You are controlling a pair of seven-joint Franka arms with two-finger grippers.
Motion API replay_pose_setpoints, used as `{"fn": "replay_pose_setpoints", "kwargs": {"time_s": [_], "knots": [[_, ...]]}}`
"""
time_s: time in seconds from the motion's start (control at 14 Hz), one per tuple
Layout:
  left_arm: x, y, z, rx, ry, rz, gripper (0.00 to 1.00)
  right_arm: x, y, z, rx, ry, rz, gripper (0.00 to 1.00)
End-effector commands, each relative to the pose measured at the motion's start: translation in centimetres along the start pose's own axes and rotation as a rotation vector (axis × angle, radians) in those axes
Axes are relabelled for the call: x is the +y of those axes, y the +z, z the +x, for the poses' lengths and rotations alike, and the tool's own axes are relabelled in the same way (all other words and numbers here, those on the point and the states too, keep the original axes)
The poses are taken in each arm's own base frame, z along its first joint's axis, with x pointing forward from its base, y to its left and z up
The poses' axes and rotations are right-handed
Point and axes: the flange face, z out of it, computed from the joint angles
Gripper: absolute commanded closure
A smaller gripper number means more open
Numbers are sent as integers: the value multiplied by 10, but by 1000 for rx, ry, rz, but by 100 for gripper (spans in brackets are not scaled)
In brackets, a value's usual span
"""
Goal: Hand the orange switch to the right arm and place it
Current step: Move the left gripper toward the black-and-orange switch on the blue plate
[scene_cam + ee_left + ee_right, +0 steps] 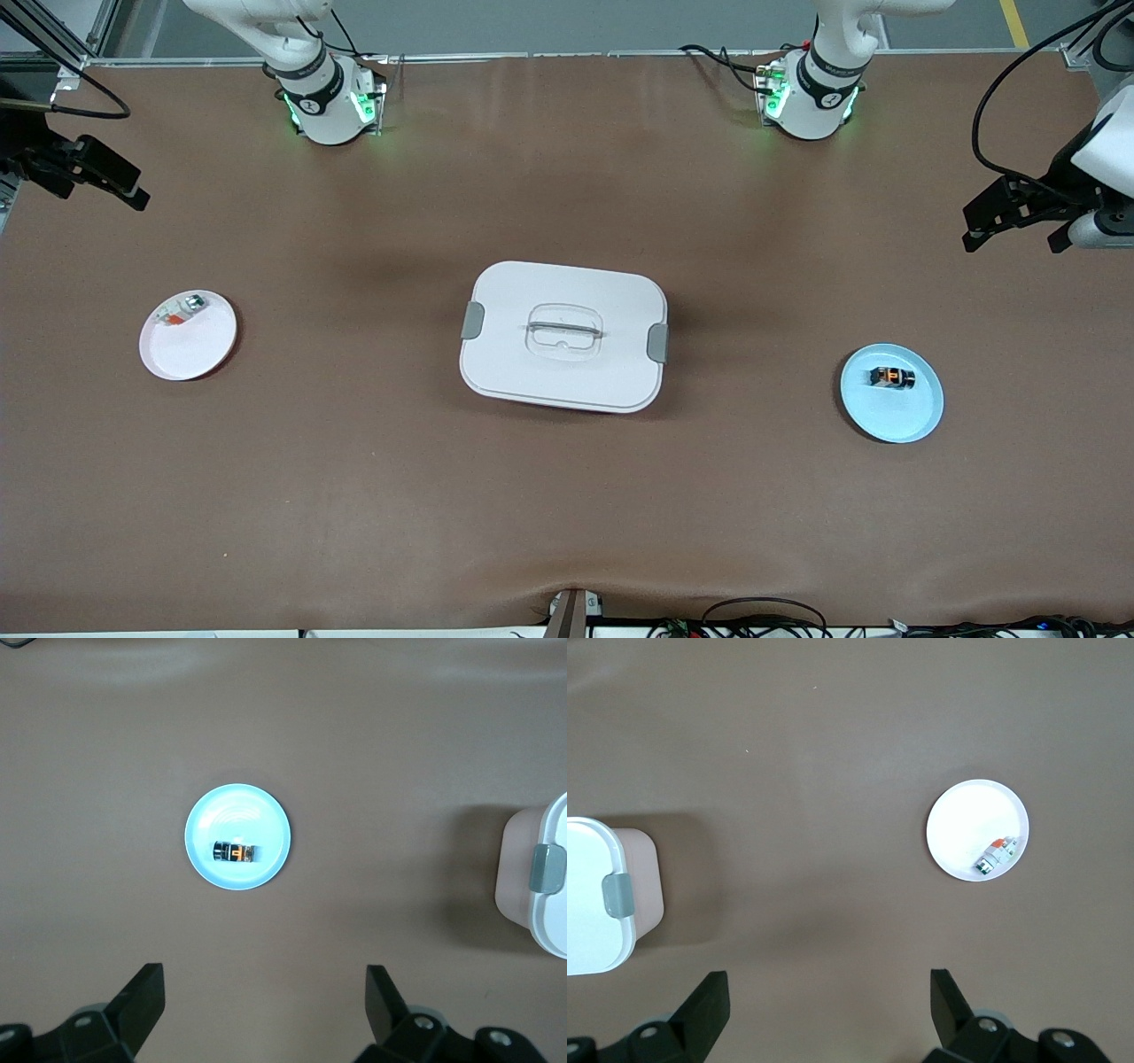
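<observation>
2 arms are parked high at the bench ends, nothing held. Left gripper (1019,229) is raised over the bench's left-arm end, fingers (142,997) spread wide; right gripper (89,173) waits over the other end, fingers equally wide. Orange switch (891,377) is seen lying flat in the blue plate (912,421), well apart from the white lidded box (563,337) at centre. Long axis is judged parallel to the gap between the left fingers, so wrist rotation is probably required. Left arm is nearer.
</observation>
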Motion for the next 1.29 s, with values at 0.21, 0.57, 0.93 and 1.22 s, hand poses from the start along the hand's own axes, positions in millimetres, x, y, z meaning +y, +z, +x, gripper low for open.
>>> {"fn": "replay_pose_setpoints", "kwargs": {"time_s": [0.21, 0.57, 0.93, 1.22], "knots": [[1, -5, 2, -5, 19, -11, 0, -5, -1, -1, 0, 10, -4, 0], [-10, 18, 11, -44, -5, -19, 0, -9, -2, -1, 2, 6, -4, 0], [-41, 84, 38, -104, -34, -4, 0, -9, -3, -2, 4, 6, -2, 0], [-64, 153, 50, -101, -20, 5, 0, -8, -3, -2, 2, 7, -5, 0]]}}
